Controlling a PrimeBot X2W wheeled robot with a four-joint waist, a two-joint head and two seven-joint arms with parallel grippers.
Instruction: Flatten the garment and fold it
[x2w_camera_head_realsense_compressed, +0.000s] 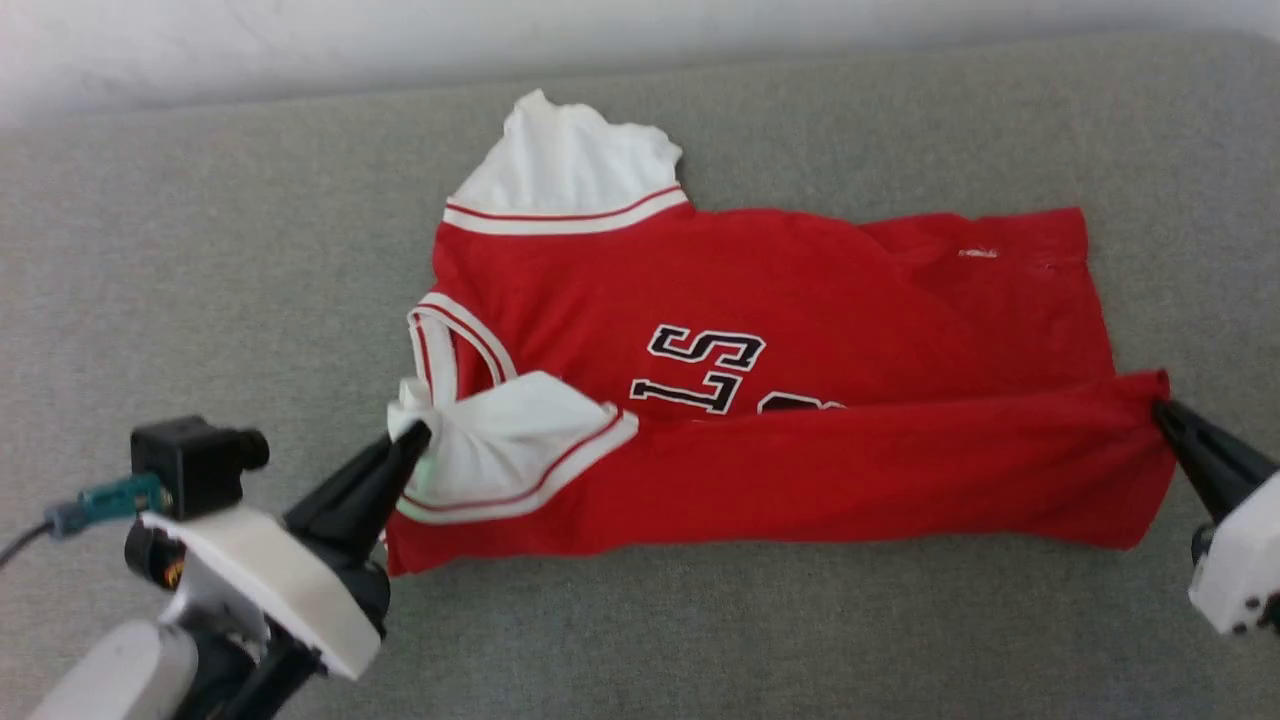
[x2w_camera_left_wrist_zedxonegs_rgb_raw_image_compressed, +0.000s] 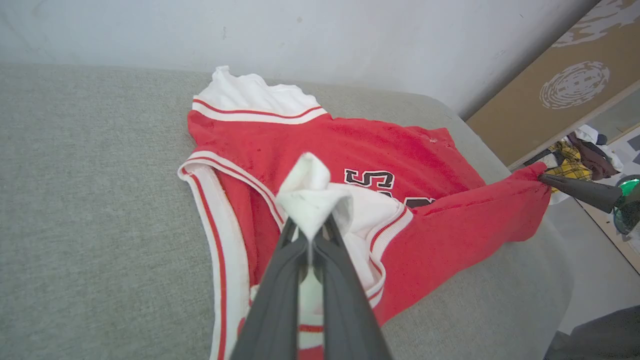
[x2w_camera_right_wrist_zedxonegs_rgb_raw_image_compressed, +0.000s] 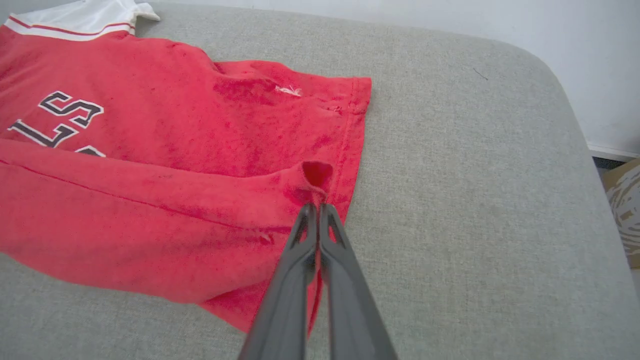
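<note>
The red garment (x2w_camera_head_realsense_compressed: 760, 300) lies sideways on the grey surface, collar at the left and hem at the right. Its near long edge is lifted and folded over toward the middle, partly covering the black-and-white characters (x2w_camera_head_realsense_compressed: 705, 368). My left gripper (x2w_camera_head_realsense_compressed: 415, 435) is shut on the near white sleeve (x2w_camera_left_wrist_zedxonegs_rgb_raw_image_compressed: 312, 197), pinching a peak of cloth. My right gripper (x2w_camera_head_realsense_compressed: 1160, 408) is shut on the red hem corner (x2w_camera_right_wrist_zedxonegs_rgb_raw_image_compressed: 316, 177). The far white sleeve (x2w_camera_head_realsense_compressed: 565, 160) lies rumpled at the back.
The grey padded surface (x2w_camera_head_realsense_compressed: 200, 250) has free room on all sides of the garment. A pale wall (x2w_camera_head_realsense_compressed: 300, 40) runs behind it. In the left wrist view, a brown panel (x2w_camera_left_wrist_zedxonegs_rgb_raw_image_compressed: 560, 85) and a heap of clothes (x2w_camera_left_wrist_zedxonegs_rgb_raw_image_compressed: 580, 155) stand past the surface's right end.
</note>
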